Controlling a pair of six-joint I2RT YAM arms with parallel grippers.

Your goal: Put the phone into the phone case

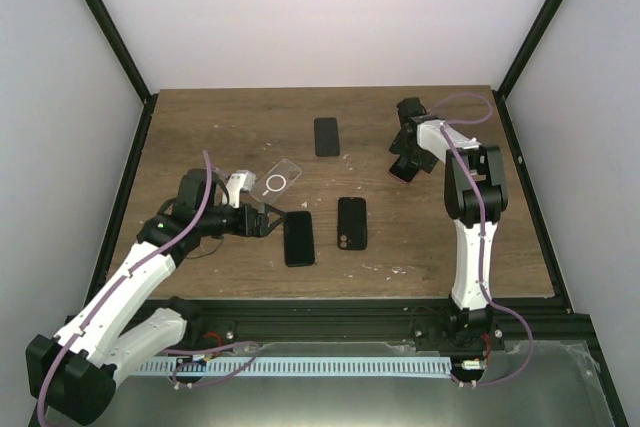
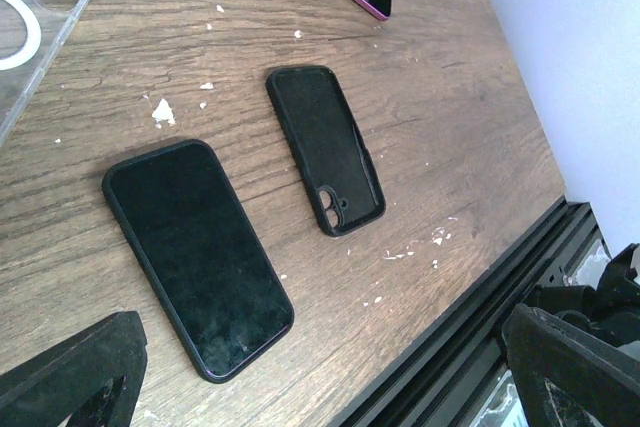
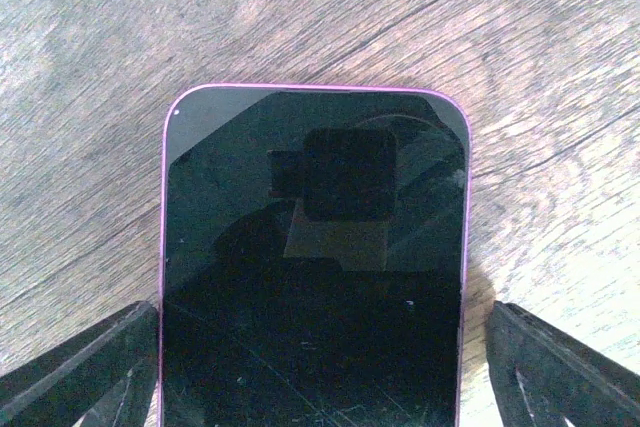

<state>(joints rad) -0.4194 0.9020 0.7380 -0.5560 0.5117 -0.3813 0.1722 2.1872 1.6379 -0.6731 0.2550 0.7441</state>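
Observation:
A phone with a pink rim lies screen up on the wooden table at the right. My right gripper is open and straddles it, the left finger at its edge and the right finger a little apart; in the top view the gripper stands over it. An empty black phone case lies mid-table, also in the left wrist view. A black phone lies left of it. My left gripper is open and empty, high above the table, just left of that phone's far end.
A clear case with a white ring lies behind my left gripper. Another dark phone lies at the back centre. White crumbs dot the wood. The black frame rail runs along the table's near edge.

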